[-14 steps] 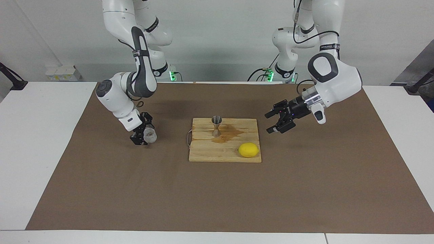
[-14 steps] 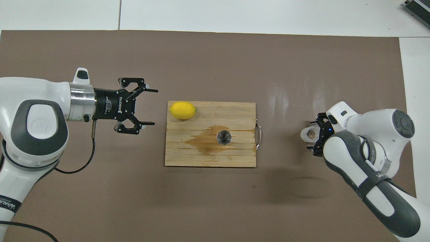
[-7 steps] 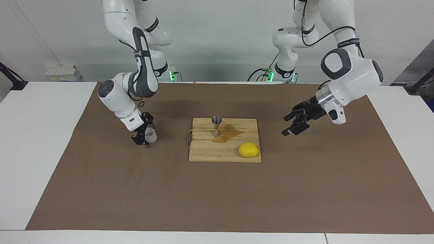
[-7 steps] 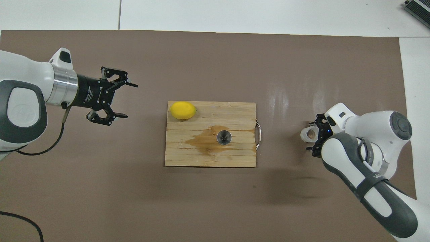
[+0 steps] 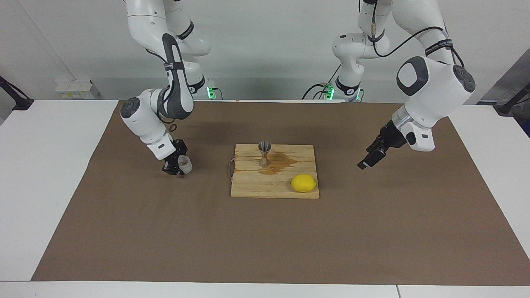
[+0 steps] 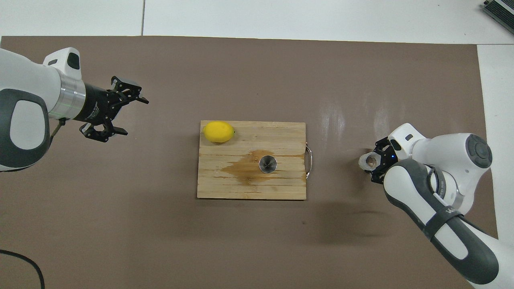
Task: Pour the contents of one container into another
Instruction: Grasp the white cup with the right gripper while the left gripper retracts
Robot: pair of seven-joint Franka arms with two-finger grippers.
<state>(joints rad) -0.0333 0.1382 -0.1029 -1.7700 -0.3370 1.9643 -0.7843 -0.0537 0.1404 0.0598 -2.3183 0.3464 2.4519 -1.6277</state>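
The clear, bumpy-walled cup (image 5: 184,164) (image 6: 366,161) stands on the brown mat toward the right arm's end of the table, beside the board. My right gripper (image 5: 177,166) (image 6: 374,162) reaches down to it and is closing on its wall. The silver hourglass jigger (image 5: 264,154) (image 6: 267,164) stands upright on the wooden board (image 5: 256,188) (image 6: 225,188), at the edge of a wet stain. My left gripper (image 5: 367,160) (image 6: 135,116) hangs open and empty over the mat toward the left arm's end, well apart from the board.
A yellow lemon (image 5: 303,183) (image 6: 218,131) lies on the board's corner farthest from the robots, toward the left arm's end. The board has a metal handle (image 6: 309,160) on the side facing the cup. White tabletop borders the mat.
The right gripper's fingers are closing in on the cup. The left arm has swung away from the board toward its own end of the table, gripper still open.
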